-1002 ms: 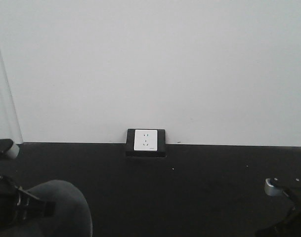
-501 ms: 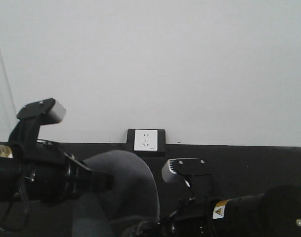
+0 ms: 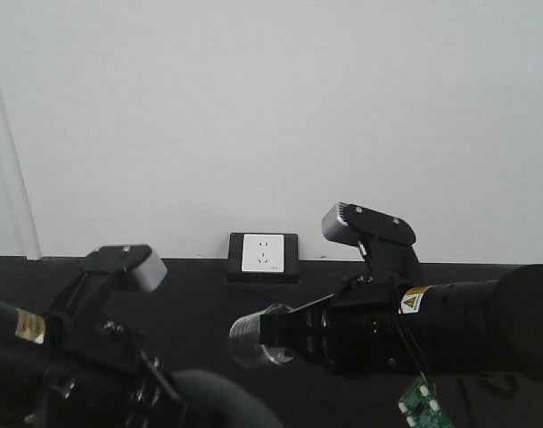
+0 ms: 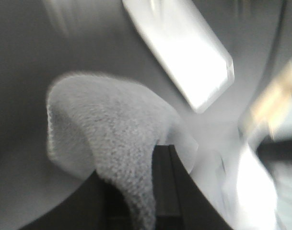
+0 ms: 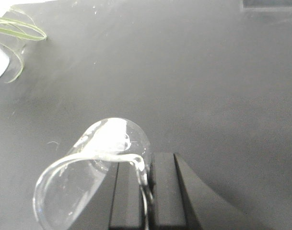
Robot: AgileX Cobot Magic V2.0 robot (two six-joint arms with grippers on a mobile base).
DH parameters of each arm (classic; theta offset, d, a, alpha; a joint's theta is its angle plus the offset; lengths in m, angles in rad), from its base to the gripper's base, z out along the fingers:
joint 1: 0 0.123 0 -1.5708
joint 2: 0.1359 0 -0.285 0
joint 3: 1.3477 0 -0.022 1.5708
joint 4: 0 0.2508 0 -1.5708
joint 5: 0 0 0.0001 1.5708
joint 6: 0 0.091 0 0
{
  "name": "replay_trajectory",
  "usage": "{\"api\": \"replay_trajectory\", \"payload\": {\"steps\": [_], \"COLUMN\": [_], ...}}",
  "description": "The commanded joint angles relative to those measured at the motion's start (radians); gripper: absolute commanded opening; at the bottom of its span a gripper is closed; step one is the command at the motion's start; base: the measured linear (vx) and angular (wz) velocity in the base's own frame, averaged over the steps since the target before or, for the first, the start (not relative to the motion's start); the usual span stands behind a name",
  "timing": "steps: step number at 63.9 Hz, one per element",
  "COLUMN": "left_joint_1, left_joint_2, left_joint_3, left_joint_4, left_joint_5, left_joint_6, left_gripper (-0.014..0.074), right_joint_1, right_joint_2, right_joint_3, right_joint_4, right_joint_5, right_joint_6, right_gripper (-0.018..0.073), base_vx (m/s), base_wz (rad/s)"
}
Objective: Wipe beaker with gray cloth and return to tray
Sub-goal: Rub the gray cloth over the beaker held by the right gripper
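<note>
The clear glass beaker [image 5: 90,167] lies tilted in the air, its mouth toward the right wrist camera. My right gripper [image 5: 146,191] is shut on its rim, one finger inside and one outside. From the front the beaker [image 3: 251,339] sticks out leftward from the right gripper [image 3: 284,334] above the black tabletop. The gray cloth [image 4: 107,139] bulges up out of my left gripper [image 4: 136,191], which is shut on it. From the front the cloth [image 3: 222,401] shows at the bottom edge by the left gripper [image 3: 164,392], below and left of the beaker. I cannot pick out the tray.
A white wall socket in a black frame [image 3: 263,255] sits at the back edge of the black table [image 3: 191,285]. Green plant leaves [image 5: 18,29] reach in at the far left. A pale blurred slab with a rounded corner [image 4: 184,57] lies beyond the cloth.
The right arm has risen and now holds the beaker out in view. The left arm with the cloth has dropped lower and to the right since half a second ago.
</note>
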Motion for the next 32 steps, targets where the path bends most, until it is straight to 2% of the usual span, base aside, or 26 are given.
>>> {"api": "replay_trajectory", "payload": {"steps": [1, 8, 14, 17, 22, 32], "left_joint_1": [-0.006, -0.006, -0.006, -0.006, -0.006, -0.006], "left_joint_2": [-0.022, -0.022, -0.022, -0.022, -0.022, -0.007], "left_joint_3": [-0.034, -0.034, -0.034, -0.034, -0.034, -0.033], "left_joint_4": [-0.038, -0.038, -0.039, -0.039, -0.038, -0.038], "left_joint_5": [-0.252, -0.540, -0.668, -0.680, -0.590, -0.181], "left_joint_6": [0.002, 0.002, 0.002, 0.002, 0.002, 0.002], "left_gripper": [0.0000, 0.0000, 0.0000, 0.0000, 0.0000, 0.0000], "right_joint_1": [-0.003, -0.003, -0.003, -0.003, -0.004, -0.006], "right_joint_2": [-0.028, -0.025, -0.025, -0.025, -0.025, -0.025], "right_joint_3": [-0.034, -0.033, -0.033, -0.033, -0.033, -0.035], "right_joint_4": [0.046, 0.042, 0.046, 0.044, 0.045, 0.042], "right_joint_5": [0.077, 0.181, 0.209, 0.206, 0.160, 0.007], "right_joint_6": [-0.002, -0.002, -0.009, -0.022, -0.023, 0.042], "right_gripper": [-0.0009, -0.0009, -0.0009, -0.0009, -0.0009, -0.0009], "base_vx": [0.00, 0.00, 0.00, 0.00, 0.00, 0.00], "base_wz": [0.00, 0.00, 0.00, 0.00, 0.00, 0.00]}}
